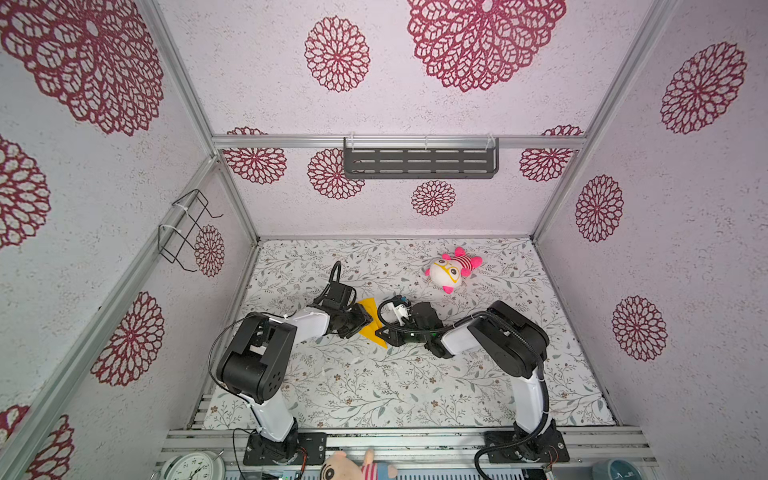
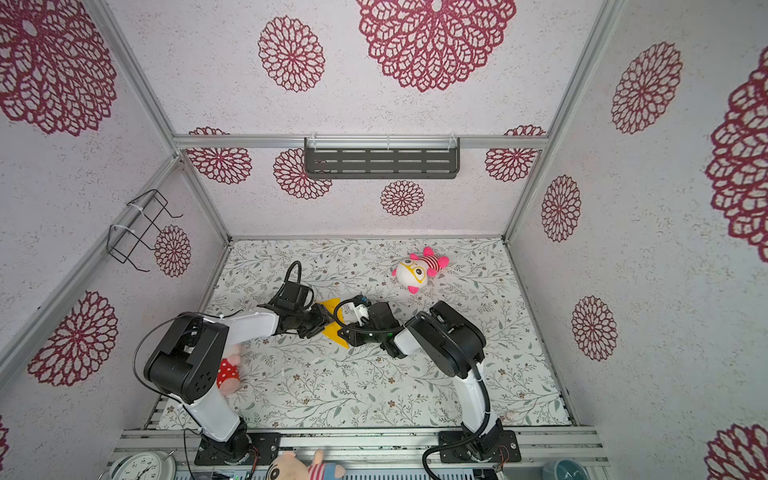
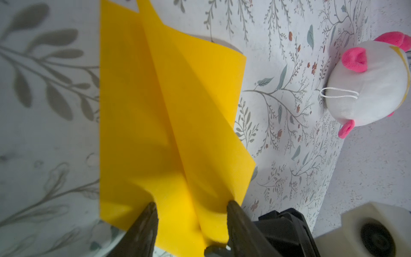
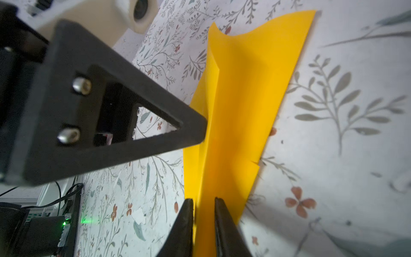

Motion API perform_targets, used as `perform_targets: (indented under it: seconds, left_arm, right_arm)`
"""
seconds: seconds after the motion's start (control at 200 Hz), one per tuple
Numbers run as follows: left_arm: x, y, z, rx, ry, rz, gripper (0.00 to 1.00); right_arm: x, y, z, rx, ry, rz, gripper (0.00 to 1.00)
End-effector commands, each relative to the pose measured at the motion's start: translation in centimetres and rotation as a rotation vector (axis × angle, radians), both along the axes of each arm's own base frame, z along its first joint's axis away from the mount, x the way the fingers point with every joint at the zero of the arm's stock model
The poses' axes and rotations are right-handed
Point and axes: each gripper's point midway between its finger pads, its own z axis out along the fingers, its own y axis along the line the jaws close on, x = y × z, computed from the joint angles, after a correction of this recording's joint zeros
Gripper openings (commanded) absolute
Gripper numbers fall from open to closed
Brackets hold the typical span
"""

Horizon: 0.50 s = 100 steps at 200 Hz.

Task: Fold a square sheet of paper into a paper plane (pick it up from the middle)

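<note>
While arms overlap paper (folded), plush sits apart.

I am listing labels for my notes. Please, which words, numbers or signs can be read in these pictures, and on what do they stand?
No text is clear enough to quote.
Clock: numerals on the dial, too small to read.
Yellow paper: no writing visible.
Plush toy: no writing visible.
</note>
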Motion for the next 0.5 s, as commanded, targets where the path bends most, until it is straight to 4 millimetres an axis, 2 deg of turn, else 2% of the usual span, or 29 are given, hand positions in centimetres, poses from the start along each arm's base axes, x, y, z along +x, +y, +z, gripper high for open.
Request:
perform_targets:
  seconds: [0.0, 0.36, 0.44, 0.495]
  left_arm:
    - [-7.5, 4.5, -7.7, 0.246, 0.305, 0.000, 0.56]
    - [-7.6, 4.4, -7.7, 0.270, 0.312, -0.029, 0.60]
    - [-7.1, 3.9, -7.0, 0.246, 0.291, -0.037, 0.60]
    - [-6.2, 3.2, -5.7, 0.213, 0.253, -0.042, 0.60]
  right_arm:
    - [0.4, -0.1, 1.3, 0.016, 0.028, -0.007, 0.20]
    - [0.5, -0.8, -0.1, -0.003, 0.097, -0.038, 0.12]
    - [0.4, -1.0, -0.3, 0.001, 0.118, -0.046, 0.10]
    - [0.4, -1.0, -0.2, 0.011, 0.127, -0.042, 0.10]
